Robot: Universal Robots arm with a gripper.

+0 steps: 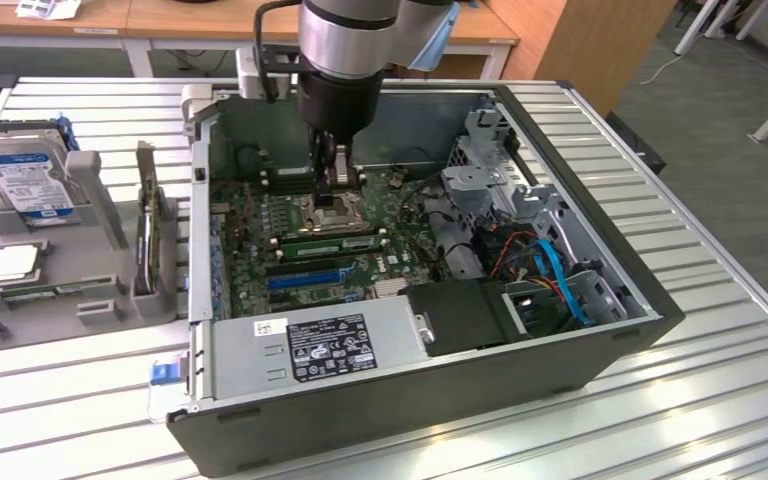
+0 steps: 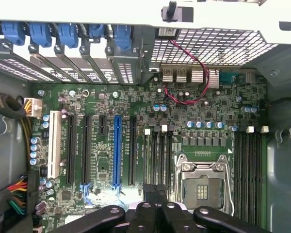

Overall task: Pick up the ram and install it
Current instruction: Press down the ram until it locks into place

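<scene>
Claw (image 1: 335,190) shut above motherboard (image 1: 307,232), case on slatted table (image 1: 704,390).

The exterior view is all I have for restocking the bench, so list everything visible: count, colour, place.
computer case: one, dark grey, open on the slatted table.
motherboard: one, green, inside the case.
ram: two, green sticks, one lying in the parts holder, one in a motherboard slot.
power supply: one, silver, at the case's near edge.
parts holder: one, grey, on the exterior view's left.
hard drive: one, silver with blue label, standing in the holder.
CPU chip: one, silver, flat in the holder.
gripper: one, black, shut, above the motherboard.
</scene>
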